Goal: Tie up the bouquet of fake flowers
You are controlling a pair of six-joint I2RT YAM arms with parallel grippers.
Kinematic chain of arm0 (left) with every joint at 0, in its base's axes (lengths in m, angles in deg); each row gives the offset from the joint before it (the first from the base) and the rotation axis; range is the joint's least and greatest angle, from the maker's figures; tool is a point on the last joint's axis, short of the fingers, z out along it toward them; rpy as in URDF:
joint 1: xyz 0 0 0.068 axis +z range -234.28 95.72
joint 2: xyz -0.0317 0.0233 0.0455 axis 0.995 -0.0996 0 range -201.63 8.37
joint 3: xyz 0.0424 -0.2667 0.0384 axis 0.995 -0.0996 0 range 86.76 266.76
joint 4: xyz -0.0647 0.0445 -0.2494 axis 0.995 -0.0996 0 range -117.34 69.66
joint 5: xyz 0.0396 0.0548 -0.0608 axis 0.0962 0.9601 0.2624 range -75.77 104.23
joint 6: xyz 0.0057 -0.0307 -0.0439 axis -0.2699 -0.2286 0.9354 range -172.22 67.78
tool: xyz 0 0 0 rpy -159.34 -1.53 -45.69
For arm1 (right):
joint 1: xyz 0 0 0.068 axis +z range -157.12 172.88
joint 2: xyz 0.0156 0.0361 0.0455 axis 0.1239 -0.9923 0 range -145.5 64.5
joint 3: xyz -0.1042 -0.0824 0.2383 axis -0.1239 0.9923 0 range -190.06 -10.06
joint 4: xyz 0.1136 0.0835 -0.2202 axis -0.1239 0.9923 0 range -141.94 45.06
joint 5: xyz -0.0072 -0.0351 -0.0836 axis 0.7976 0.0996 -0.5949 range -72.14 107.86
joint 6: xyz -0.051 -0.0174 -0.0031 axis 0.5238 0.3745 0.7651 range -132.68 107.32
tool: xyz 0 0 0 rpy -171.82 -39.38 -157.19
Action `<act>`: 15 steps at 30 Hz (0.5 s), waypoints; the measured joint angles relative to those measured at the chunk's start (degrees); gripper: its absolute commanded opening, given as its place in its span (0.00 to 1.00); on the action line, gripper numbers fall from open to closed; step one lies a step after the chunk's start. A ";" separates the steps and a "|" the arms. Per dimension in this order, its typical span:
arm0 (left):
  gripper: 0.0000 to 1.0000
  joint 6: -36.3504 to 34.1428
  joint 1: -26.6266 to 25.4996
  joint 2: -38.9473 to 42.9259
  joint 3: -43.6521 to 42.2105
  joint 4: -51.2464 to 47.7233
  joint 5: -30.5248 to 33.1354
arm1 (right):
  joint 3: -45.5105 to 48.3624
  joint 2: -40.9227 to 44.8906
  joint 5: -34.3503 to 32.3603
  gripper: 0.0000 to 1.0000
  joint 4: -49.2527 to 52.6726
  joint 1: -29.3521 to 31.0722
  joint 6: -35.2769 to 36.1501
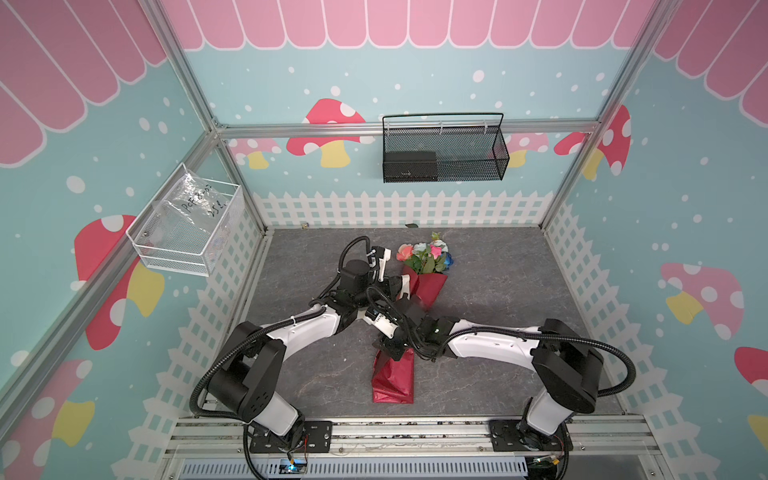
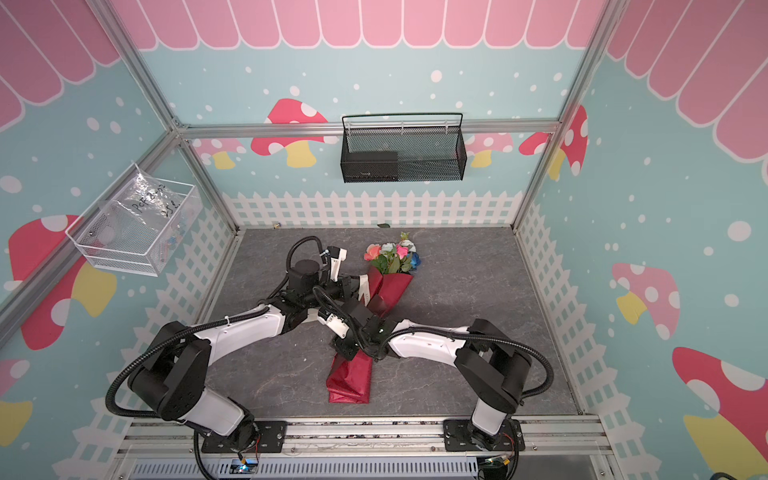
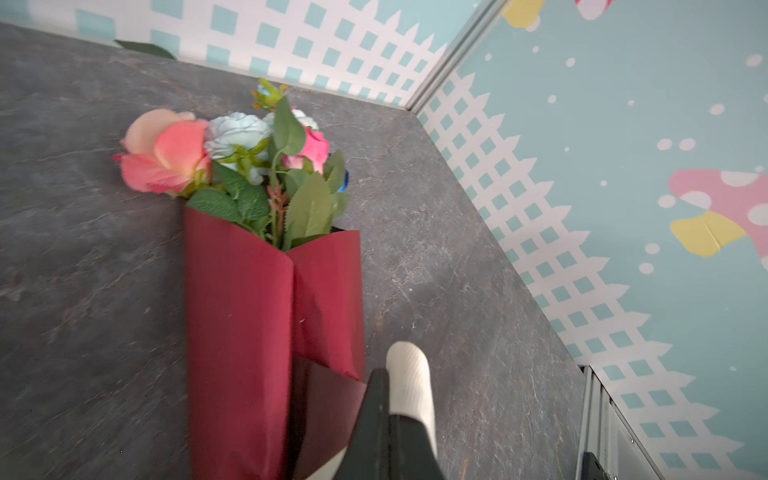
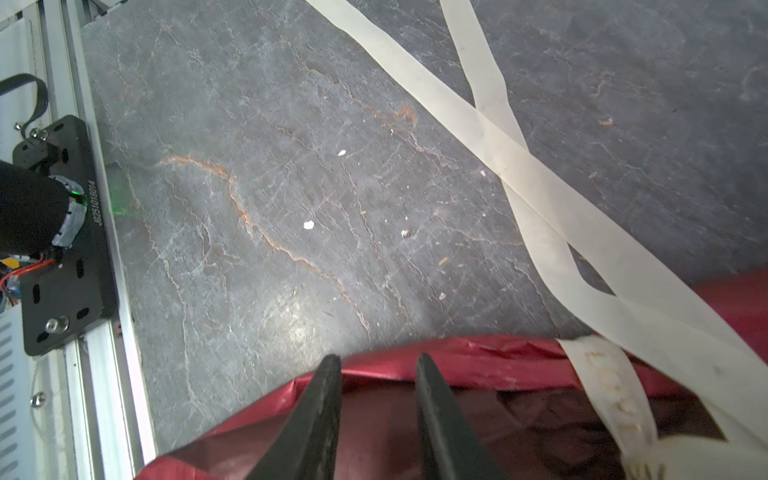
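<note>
Nearest the lens, the left arm's black-and-white elbow (image 1: pixel 255 368) rises over the grey stone-patterned tabletop (image 1: pixel 519 291). The left gripper (image 3: pixel 384 382) is clamped closed on the cream lettered ribbon (image 4: pixel 540 187) at the left edge of the bouquet of fake flowers (image 1: pixel 430 282). The bouquet is wrapped in shiny red paper and lies mid-table, blooms at the far end. The right gripper (image 4: pixel 378 365) hovers over the wrap's near end, jaws apart and empty.

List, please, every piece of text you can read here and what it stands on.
"JG251018014": on the black plate at an arm's base.
"PCE 8…" and "25 E": handwritten on the bag, partly unclear.
Faded letters on the ribbon, perhaps "LOV": unsure.
Logo on the box in the basket: too small to read.
</note>
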 measured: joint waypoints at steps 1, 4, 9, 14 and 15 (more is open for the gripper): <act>0.02 0.35 0.61 -0.26 -0.02 -0.35 -0.07 | -0.76 -0.87 -0.09 0.34 0.13 0.15 -0.39; 0.02 1.33 1.68 -0.85 -0.22 -0.70 -0.39 | -2.03 -2.62 -0.20 0.37 0.28 0.37 -1.64; 0.02 1.92 1.42 -1.29 -0.87 -0.50 -0.57 | -2.05 -3.06 -0.83 0.44 1.29 0.81 -3.54; 0.02 1.18 1.05 -1.18 -1.29 -0.44 -0.46 | -2.05 -3.04 -0.61 0.48 2.62 1.03 -5.57; 0.02 0.94 1.01 -1.14 -1.29 -0.46 -0.46 | -2.05 -3.04 -0.22 0.48 2.75 1.03 -5.88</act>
